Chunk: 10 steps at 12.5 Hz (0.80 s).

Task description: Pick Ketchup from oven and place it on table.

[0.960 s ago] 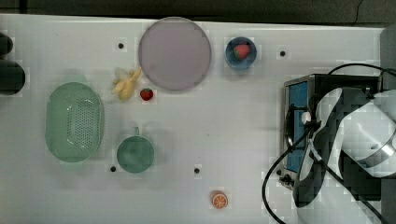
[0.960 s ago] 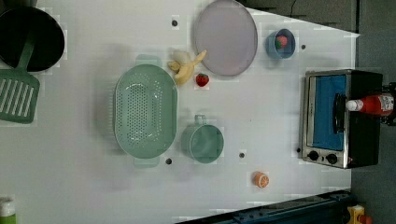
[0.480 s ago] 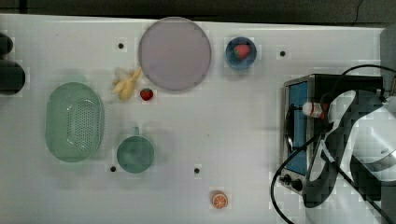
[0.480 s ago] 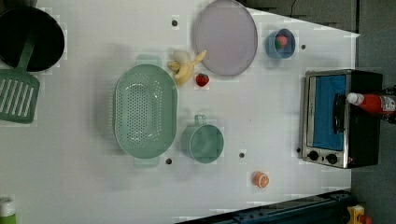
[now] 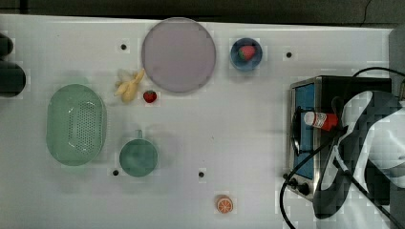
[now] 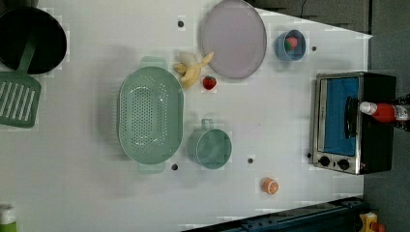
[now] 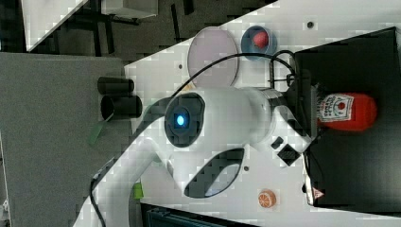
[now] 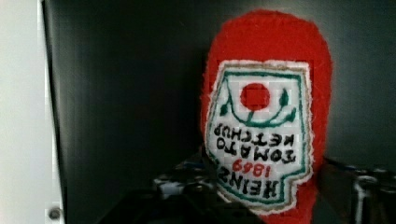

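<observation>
The Ketchup is a red bottle with a white cap. It lies across the top of the black oven, with its cap toward the blue glass door. In the right view my gripper reaches in from the arm and is shut on the neck end of the Ketchup. The wrist view looks along the bottle, and the label of the Ketchup reads upside down against the dark oven top. The oven stands at the top view's right on the white table.
On the table sit a purple plate, a blue bowl with a strawberry, a banana, a loose strawberry, a green colander, a green cup and an orange half. A black cable loops beside the oven.
My arm has moved only slightly at the top view's right over the oven. More of the red bottle shows there now, and it has shifted slightly in both views.
</observation>
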Each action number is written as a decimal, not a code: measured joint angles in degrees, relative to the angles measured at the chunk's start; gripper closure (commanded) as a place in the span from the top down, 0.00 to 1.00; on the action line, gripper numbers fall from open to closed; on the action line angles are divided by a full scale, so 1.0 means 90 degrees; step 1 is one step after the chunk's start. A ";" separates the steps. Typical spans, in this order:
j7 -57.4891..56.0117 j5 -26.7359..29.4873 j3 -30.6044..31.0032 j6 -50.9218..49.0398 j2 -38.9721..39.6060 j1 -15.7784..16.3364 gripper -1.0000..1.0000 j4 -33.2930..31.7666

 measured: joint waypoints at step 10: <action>-0.0055 -0.1047 0.1248 -0.2299 -0.2003 0.0680 0.64 0.1200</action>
